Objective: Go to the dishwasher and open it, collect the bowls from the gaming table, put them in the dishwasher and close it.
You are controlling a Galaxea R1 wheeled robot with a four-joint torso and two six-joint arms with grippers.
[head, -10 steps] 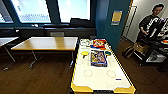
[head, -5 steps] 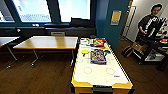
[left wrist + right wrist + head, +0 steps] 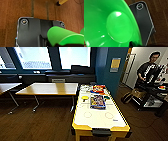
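1. Closest in, the right wrist view has a green bowl (image 3: 109, 23) pressed up against the lens: its hollow inside faces the camera, with the round flat bottom plain in the middle and the rim sweeping off to the side. Something dark crosses the rim at one spot, but I cannot tell whether the right pincer is clamped on the bowl or merely beside it.
2. The left wrist view has another green bowl (image 3: 65, 36), seen from outside and side-on, its wall curving across the dark plate of the robot. The left pincer's state cannot be told either. Beneath lies brown wooden floor (image 3: 16, 10), and a yellow corner (image 3: 63, 1) pokes in at the edge of the picture.
3. In the head view the gaming table (image 3: 100, 118) stands directly ahead, white on top with a yellow rim, its long axis running away from the robot toward the windows. The short near end faces the robot.
4. The near half of the top carries faint drawn circles. Farther along lies a blue board-game box (image 3: 97, 101), lengthwise with the table.
5. Just beside that box, to the left, lies a yellow paddle (image 3: 85, 97); a dark green paddle lies at the box's right.
6. At the far end are more colourful boxes (image 3: 98, 88).
7. To the left stands a plain wooden table (image 3: 48, 88), well apart from another at the picture's edge.
8. At the far right a person (image 3: 148, 70) stands at a control rig; windows (image 3: 53, 57) close the back.
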